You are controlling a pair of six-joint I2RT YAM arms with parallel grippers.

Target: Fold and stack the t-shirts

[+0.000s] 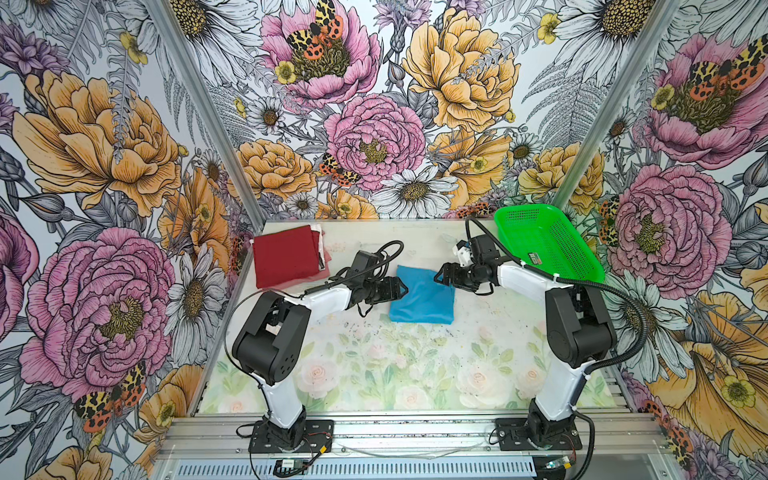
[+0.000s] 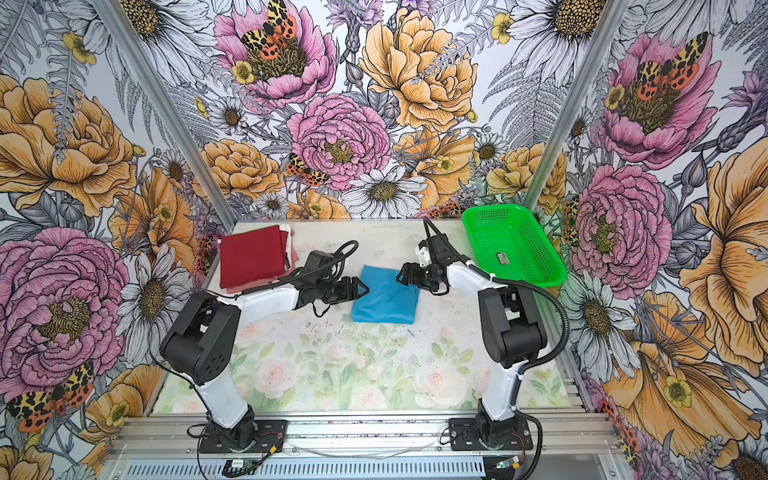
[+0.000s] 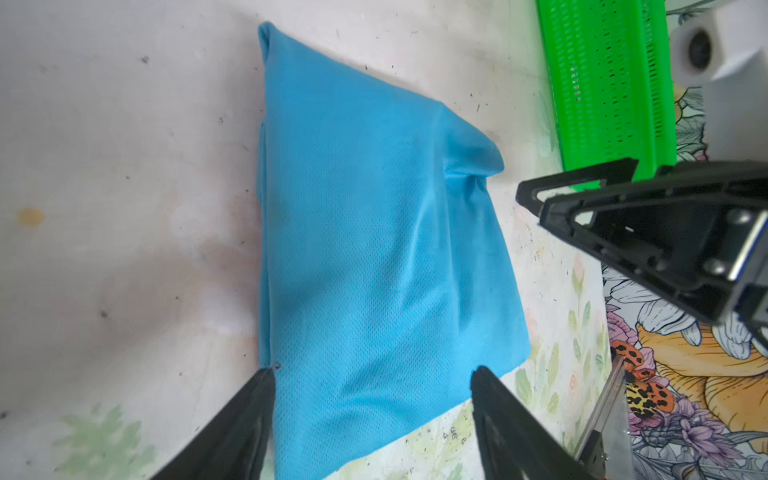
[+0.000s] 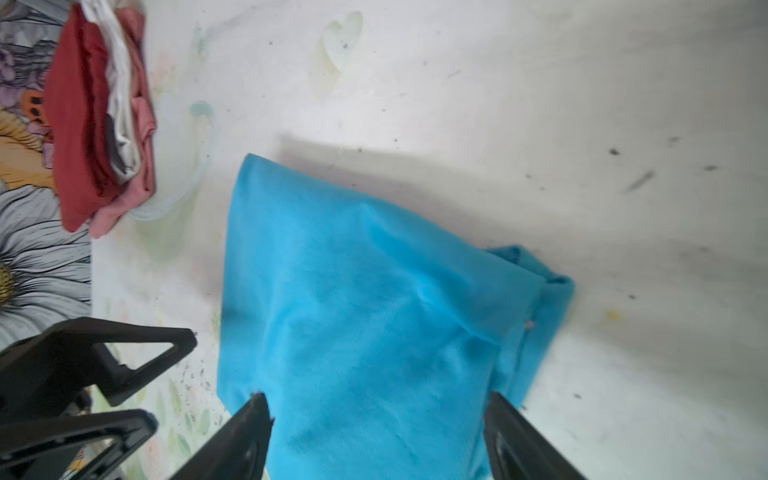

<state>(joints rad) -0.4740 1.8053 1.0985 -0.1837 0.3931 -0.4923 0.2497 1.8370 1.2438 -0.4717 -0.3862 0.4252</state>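
A sky-blue t-shirt [image 1: 422, 297] [image 2: 386, 301], folded into a rough square, lies flat mid-table. My left gripper [image 1: 401, 286] [image 3: 374, 376] hovers open at its left edge, fingers straddling the cloth without pinching it. From the right, my right gripper [image 1: 440, 276] [image 4: 376, 401] stands open over the shirt's far right corner, which bunches up [image 3: 473, 162]. At the back left a folded maroon t-shirt [image 1: 286, 259] [image 2: 253, 257] tops a stack, and the right wrist view shows white [image 4: 120, 104] and pink [image 4: 141, 174] shirts under it.
A bright green perforated basket [image 1: 515, 232] [image 2: 482, 232] [image 3: 602, 83] sits tilted at the back right corner, close behind the right arm. Flower-printed walls enclose the table on three sides. The arm bases stand at the front edge.
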